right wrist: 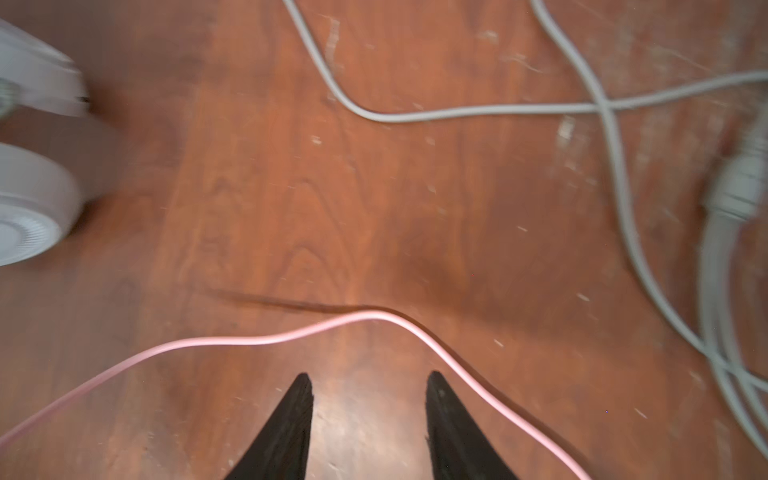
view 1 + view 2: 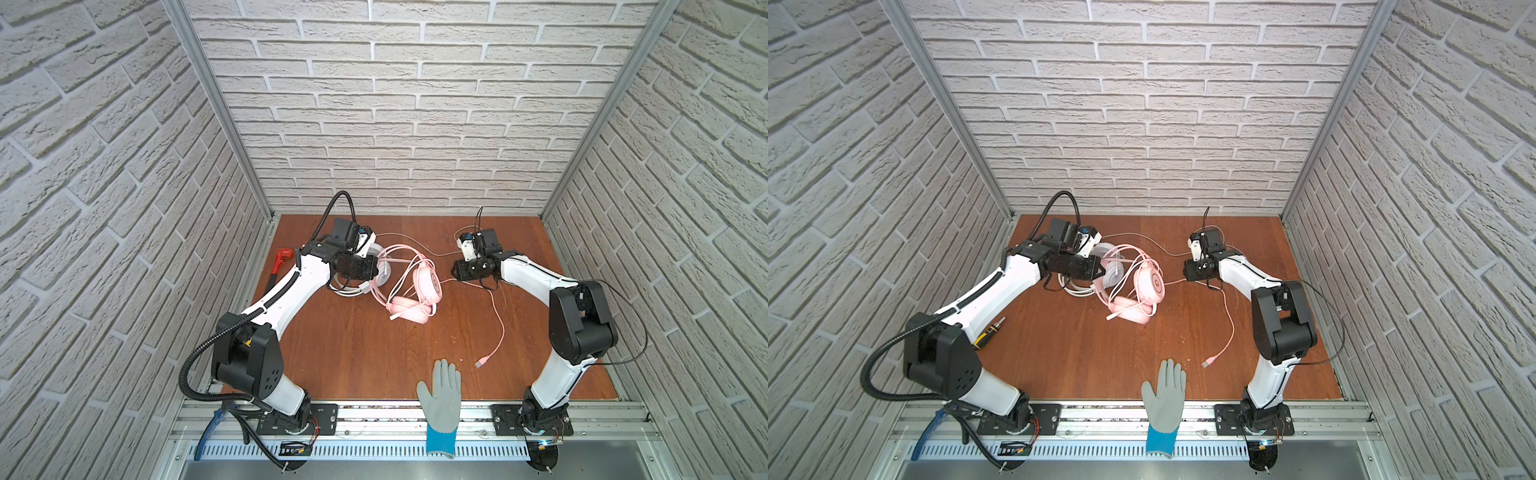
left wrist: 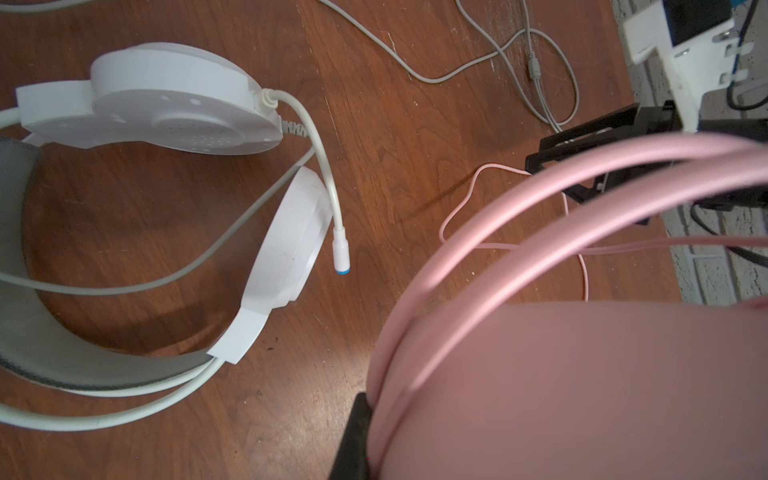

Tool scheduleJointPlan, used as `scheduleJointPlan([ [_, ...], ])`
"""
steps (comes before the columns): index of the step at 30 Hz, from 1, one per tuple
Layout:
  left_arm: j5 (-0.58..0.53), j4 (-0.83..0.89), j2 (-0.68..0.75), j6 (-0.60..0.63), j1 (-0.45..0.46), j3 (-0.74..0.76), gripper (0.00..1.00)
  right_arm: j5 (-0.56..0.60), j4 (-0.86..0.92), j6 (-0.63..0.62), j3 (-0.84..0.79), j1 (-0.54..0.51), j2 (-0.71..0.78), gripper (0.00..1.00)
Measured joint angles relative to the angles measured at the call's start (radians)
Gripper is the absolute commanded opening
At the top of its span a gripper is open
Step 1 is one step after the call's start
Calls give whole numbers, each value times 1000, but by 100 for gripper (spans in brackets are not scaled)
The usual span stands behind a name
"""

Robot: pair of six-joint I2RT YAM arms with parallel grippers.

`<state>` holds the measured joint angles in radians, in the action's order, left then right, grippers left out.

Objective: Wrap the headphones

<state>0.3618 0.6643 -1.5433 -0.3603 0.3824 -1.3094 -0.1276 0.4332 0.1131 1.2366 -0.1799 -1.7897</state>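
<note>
Pink headset (image 2: pixel 428 284) (clamped by left pincer (image 2: pixel 375 269)) lies tilted, headband arching leftward.

Grey-and-blue glove (image 2: pixel 442 395), pink headphones (image 2: pixel 428 282), white headphones (image 3: pixel 183 112), reddish-brown table (image 2: pixel 353 340)

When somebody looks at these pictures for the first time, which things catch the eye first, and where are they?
The pink headphones in the middle of the wooden table stand out most, their pink cable trailing toward the right arm. White headphones lie beside them, half hidden under the left arm. A grey glove with a blue cuff lies across the table's near edge.
</note>
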Motion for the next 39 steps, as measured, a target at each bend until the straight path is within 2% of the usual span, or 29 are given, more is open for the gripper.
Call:
scheduleJointPlan([
  [6,1,-8,0,0,-6,11,0,103,150,11,36,50,-10,45],
  [12,3,-14,0,0,-9,14,0,167,220,29,37,100,-51,44],
  [17,3,-14,0,0,-10,21,0,181,241,37,36,127,-84,43],
  [30,4,-14,0,0,-18,21,0,209,243,48,26,142,-121,27],
  [36,4,-15,0,0,-18,21,0,220,248,47,16,143,-115,27],
  [39,4,-15,0,0,-18,21,0,215,248,47,15,144,-114,22],
])
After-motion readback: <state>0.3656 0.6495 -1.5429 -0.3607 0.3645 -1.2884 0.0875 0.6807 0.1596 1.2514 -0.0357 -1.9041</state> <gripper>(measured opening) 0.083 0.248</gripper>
